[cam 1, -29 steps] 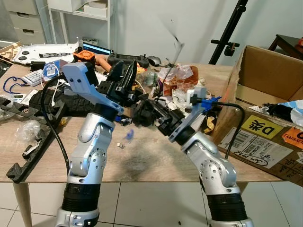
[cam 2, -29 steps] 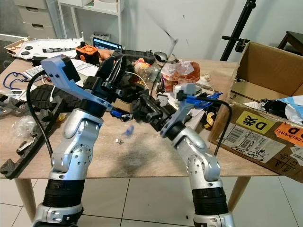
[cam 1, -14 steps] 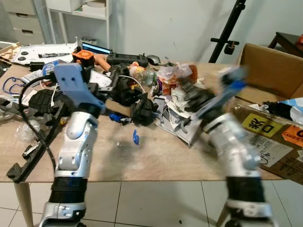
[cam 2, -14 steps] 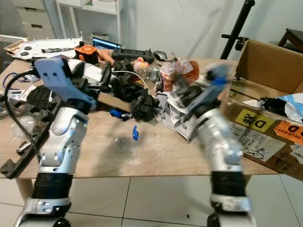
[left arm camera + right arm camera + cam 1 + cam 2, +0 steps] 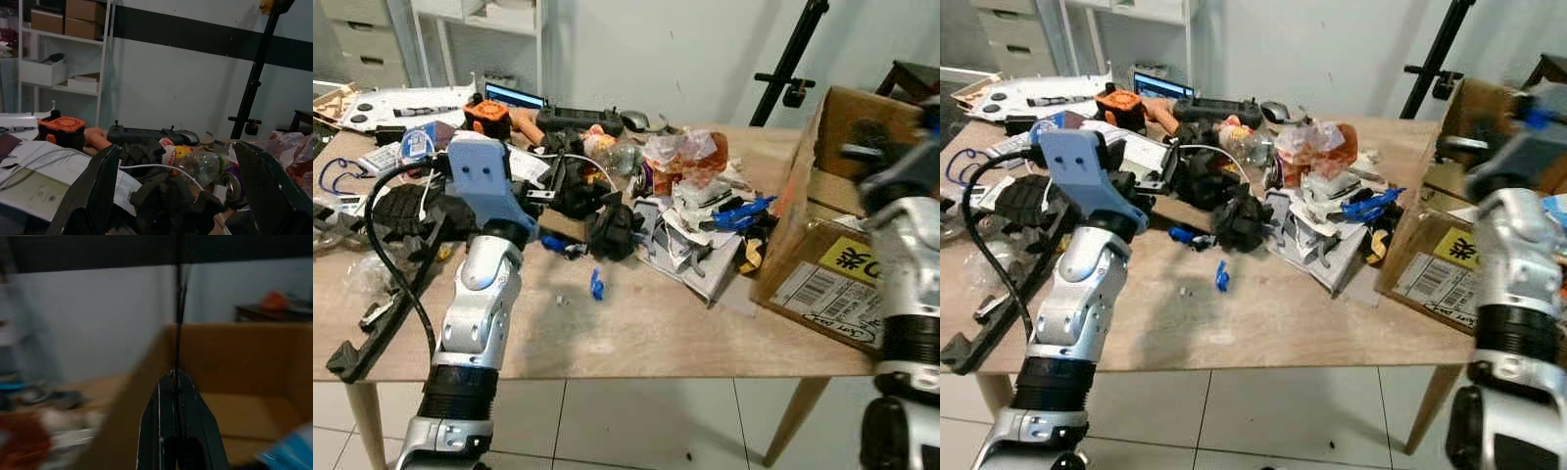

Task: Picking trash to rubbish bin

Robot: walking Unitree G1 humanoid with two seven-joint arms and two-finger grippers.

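Thin black strip [image 5: 176, 323] pinched in my right gripper [image 5: 178, 382], fingers pressed together, above the cardboard box [image 5: 822, 255]. I should release only once well inside its walls. Left gripper [image 5: 178, 188], fingers spread, beside the box's neighbouring trash pile [image 5: 690, 211].

Before us the table [image 5: 636, 338] carries a heap of trash [image 5: 690, 220] at its middle, with the open cardboard box [image 5: 822, 235] on its right end, a small scrap [image 5: 596, 285] in front of the heap, and shelves [image 5: 480, 39] behind at the left
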